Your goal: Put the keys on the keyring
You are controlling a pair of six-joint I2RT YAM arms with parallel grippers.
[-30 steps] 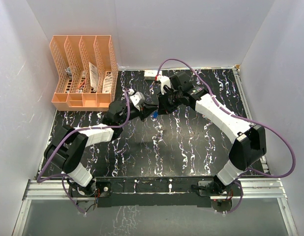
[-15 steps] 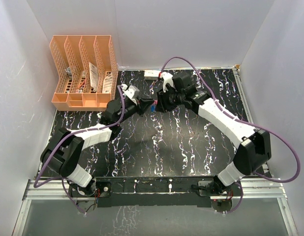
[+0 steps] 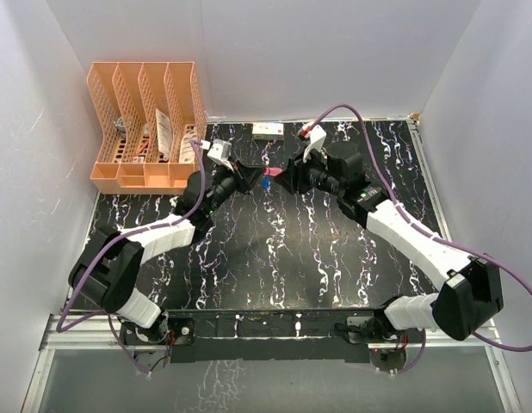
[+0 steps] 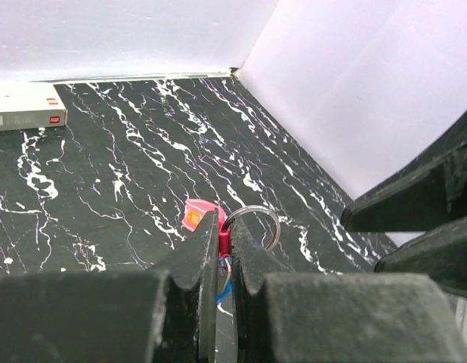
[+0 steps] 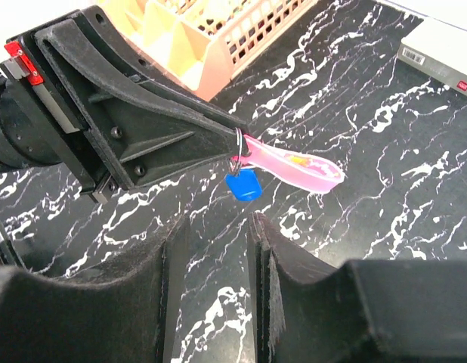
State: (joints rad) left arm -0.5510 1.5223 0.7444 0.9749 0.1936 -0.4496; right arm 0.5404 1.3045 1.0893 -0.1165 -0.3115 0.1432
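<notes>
My left claw (image 5: 237, 145) clamps the keyring (image 5: 298, 171), blue key (image 5: 242, 185) dangling beneath; my right claw (image 5: 216, 224) stands apart just beside.

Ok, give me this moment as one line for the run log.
left gripper: shut on keyring at its ring end | blue key: hanging at ring end | right gripper: open, empty

One camera looks down from above and behind me. My wrist cameras sit close, facing each other; both catch the keyring (image 5: 294, 166).
</notes>
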